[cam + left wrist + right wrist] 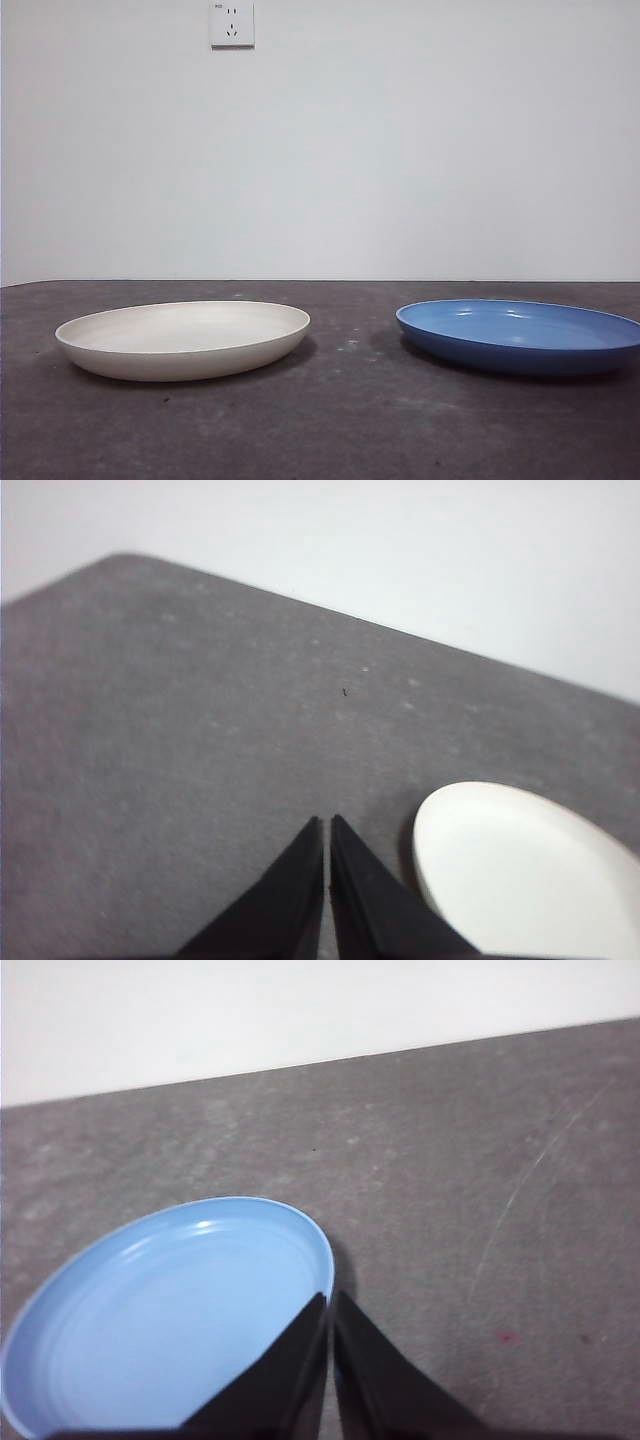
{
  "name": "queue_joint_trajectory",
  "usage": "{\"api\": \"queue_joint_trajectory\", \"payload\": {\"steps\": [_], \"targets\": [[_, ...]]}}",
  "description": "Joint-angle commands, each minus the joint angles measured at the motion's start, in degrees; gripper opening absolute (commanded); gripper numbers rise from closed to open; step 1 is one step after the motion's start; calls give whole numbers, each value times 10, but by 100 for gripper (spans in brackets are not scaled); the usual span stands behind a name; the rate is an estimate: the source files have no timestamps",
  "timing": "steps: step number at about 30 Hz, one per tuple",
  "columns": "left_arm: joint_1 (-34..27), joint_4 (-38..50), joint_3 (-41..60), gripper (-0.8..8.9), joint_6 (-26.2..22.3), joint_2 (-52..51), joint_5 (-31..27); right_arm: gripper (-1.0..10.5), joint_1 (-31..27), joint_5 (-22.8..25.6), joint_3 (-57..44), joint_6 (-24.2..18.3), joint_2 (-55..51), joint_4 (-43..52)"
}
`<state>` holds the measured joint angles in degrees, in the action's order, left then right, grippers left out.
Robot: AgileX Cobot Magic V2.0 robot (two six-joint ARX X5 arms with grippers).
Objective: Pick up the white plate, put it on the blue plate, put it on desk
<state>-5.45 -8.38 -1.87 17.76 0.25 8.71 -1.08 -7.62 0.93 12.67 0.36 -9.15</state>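
The white plate (182, 338) lies flat on the desk (350, 420) at the left of the front view. The blue plate (520, 334) lies flat on the desk at the right, apart from the white one. Neither arm shows in the front view. In the left wrist view my left gripper (327, 825) is shut and empty above the desk, beside the white plate (520, 875). In the right wrist view my right gripper (330, 1300) is shut and empty, its tips over the rim of the blue plate (170, 1320).
A pale wall stands behind the desk, with a white socket (232, 24) high on it. The desk's far edge (320, 281) runs straight across. A bare strip of desk separates the two plates.
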Motion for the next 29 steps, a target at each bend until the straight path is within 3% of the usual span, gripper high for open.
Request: {"api": "queue_joint_trajectory", "payload": {"steps": [1,5,13,19,29], "targets": [[-2,4,2,13,73,-1,-1,7,2,-12,0,39,-2,2],[-2,-7,-21,13,118,0,2,7,1,-13,19,63,-2,-4],[-2,-92,-124,13,122,29,19,7,1,-13,108,64,10,-27],[-2,-156,-237,13,69,103,48,6,2,-16,212,34,63,-102],[-1,-262,-403,13,-50,292,207,7,2,-92,417,-62,257,-275]]}}
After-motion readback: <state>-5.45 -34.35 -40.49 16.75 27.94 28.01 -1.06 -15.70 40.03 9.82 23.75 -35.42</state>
